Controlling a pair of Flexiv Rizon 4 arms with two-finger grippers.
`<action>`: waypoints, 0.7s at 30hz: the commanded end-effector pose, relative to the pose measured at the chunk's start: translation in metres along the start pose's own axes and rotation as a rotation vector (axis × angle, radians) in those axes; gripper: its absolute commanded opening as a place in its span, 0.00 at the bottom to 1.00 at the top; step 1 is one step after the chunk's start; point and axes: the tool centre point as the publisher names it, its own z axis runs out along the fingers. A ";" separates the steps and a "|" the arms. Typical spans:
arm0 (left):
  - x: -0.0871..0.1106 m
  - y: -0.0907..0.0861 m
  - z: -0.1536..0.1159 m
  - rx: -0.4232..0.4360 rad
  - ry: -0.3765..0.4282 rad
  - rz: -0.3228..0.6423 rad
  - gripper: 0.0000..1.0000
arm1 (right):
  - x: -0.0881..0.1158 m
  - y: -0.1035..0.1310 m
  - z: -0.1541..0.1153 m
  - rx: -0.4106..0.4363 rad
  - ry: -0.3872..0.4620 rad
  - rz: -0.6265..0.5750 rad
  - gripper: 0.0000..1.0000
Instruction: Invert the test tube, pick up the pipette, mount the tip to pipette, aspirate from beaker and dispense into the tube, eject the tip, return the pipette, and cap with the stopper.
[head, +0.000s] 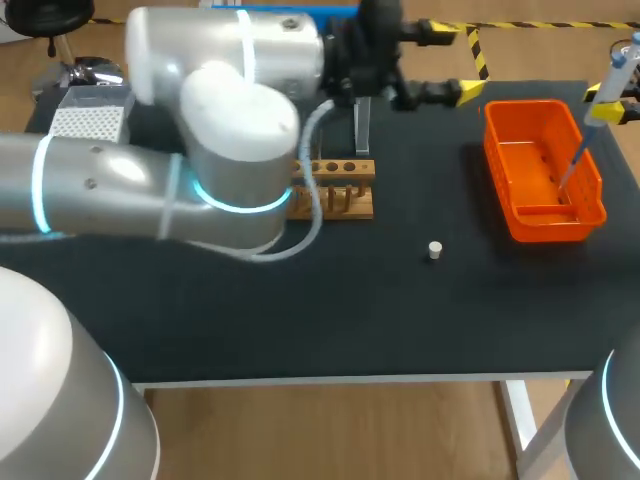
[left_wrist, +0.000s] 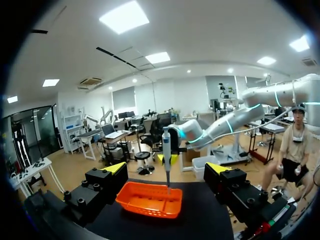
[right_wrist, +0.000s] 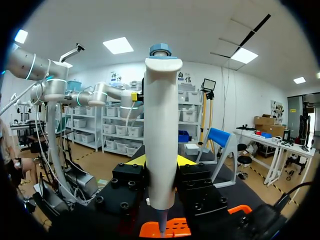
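Note:
My right gripper (right_wrist: 161, 161) is shut on the white pipette (right_wrist: 161, 140), which hangs upright. Its thin tip (head: 572, 170) points down into the orange tray (head: 590, 215) at the table's right. My left gripper (head: 458, 62) stands open and empty at the back middle, level with the table and facing the tray (left_wrist: 150, 200) and the pipette (left_wrist: 166, 145). No test tube shows in the visible part of the wooden rack (head: 340, 195), just left of that gripper. The small white stopper (head: 434, 250) lies on the black mat in front of the rack.
A grey tip box (head: 90, 122) sits at the back left, behind my left arm (head: 230, 150). The arm's bulk hides part of the rack and the table's back left. A cable (head: 312, 205) loops from the arm over the rack's left end.

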 end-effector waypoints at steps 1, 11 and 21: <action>0.006 -0.008 0.104 -0.026 -0.016 -0.002 1.00 | 0.000 0.001 0.000 0.002 0.000 0.000 0.00; 0.008 -0.015 0.135 -0.013 -0.018 -0.042 1.00 | 0.000 0.001 0.000 0.002 0.000 0.000 0.00; 0.008 -0.015 0.135 -0.013 -0.018 -0.042 0.00 | 0.000 0.001 0.000 0.002 0.000 0.000 0.00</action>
